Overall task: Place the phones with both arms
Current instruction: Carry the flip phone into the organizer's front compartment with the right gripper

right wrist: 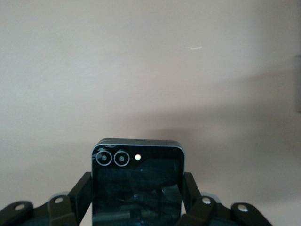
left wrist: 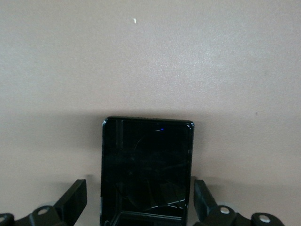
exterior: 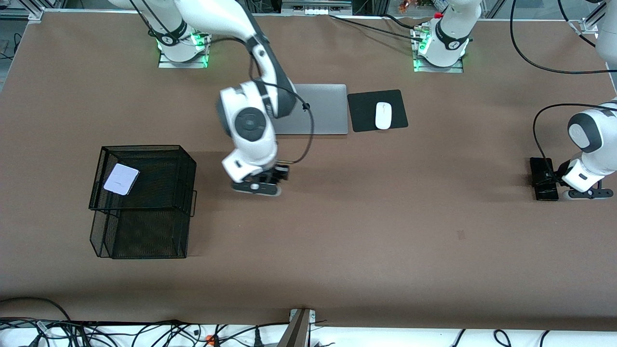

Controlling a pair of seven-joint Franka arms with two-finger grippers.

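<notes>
Glossy squarish black phone (right wrist: 136,188) sits clamped in right gripper (right wrist: 136,197); left gripper (left wrist: 141,207) gapes around slim slab (left wrist: 146,169).

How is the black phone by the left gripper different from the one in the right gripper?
The left gripper is open around its black phone, with gaps on both sides; the right gripper is shut on its phone. The left one shows a plain dark face; the right one shows two camera rings and a small light. The left one lies at the left arm's end of the table; the right one is near the middle. Both are black with rounded corners.
</notes>
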